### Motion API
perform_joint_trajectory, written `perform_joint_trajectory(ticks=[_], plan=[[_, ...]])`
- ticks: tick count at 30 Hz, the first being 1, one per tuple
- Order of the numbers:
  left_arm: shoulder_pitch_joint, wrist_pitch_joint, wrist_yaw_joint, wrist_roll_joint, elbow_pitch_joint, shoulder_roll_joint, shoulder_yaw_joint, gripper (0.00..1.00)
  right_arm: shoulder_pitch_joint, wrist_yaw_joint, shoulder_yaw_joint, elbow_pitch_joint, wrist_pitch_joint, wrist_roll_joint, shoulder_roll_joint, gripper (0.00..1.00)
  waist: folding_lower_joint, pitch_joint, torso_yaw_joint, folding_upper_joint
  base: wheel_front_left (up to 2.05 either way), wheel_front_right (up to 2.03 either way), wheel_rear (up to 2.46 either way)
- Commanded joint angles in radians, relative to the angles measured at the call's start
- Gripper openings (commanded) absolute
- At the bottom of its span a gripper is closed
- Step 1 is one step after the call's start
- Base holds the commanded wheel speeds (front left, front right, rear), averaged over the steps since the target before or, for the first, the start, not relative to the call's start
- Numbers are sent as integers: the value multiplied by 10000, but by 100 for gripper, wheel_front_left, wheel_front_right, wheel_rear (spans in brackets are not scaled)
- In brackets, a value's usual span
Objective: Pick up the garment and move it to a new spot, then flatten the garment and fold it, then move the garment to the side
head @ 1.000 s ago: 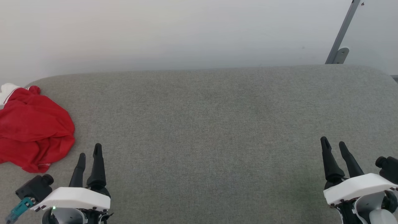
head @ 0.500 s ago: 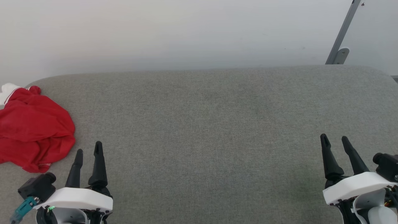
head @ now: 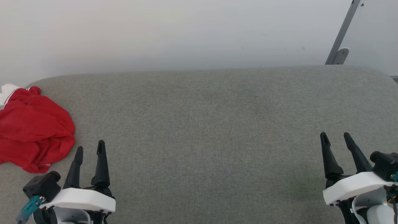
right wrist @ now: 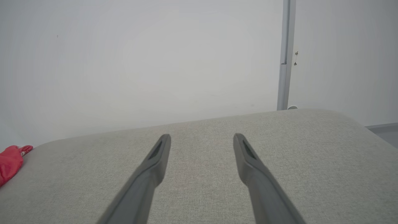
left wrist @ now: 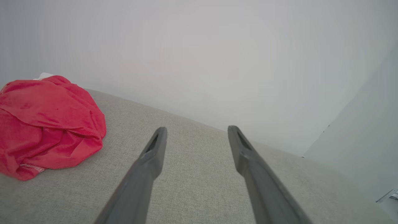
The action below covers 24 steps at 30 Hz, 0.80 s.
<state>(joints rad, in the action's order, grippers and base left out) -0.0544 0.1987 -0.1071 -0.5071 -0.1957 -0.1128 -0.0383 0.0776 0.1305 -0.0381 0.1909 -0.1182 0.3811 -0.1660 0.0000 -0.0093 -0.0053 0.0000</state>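
Head view: the bright red thin-fabric T-shirt lay heaped at the far-left corner of the grey woven-cloth table, white sleeve toward the far edge, with no clear long axis. The left gripper and right gripper hovered over the table's near edge, both spread and empty. Left wrist view: rumpled, bunched folds. Right wrist view: a red tip showed at the table's left end.

Head view high over grey cushion, wrist views low across it, garment in all three

A desk covered in grey woven fabric is seen, its far corners rounded. The garment, red with a white sleeve, is heaped crumpled at its left end.
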Motion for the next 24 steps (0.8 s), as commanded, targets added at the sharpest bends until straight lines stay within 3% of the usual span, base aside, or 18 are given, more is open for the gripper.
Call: perform_joint_trajectory(ticks=[1, 24], plan=[[-92, 101, -73, 238, 81, -44, 1, 100, 146, 3, 12, -124, -112, -268, -61, 100, 0, 1, -3, 0, 0, 0, 0], [-112, 549, -212, 1697, 93, -150, 122, 100, 104, 2, 35, -282, -546, -1992, -205, 100, 0, -31, -7, 0, 0, 0, 0]])
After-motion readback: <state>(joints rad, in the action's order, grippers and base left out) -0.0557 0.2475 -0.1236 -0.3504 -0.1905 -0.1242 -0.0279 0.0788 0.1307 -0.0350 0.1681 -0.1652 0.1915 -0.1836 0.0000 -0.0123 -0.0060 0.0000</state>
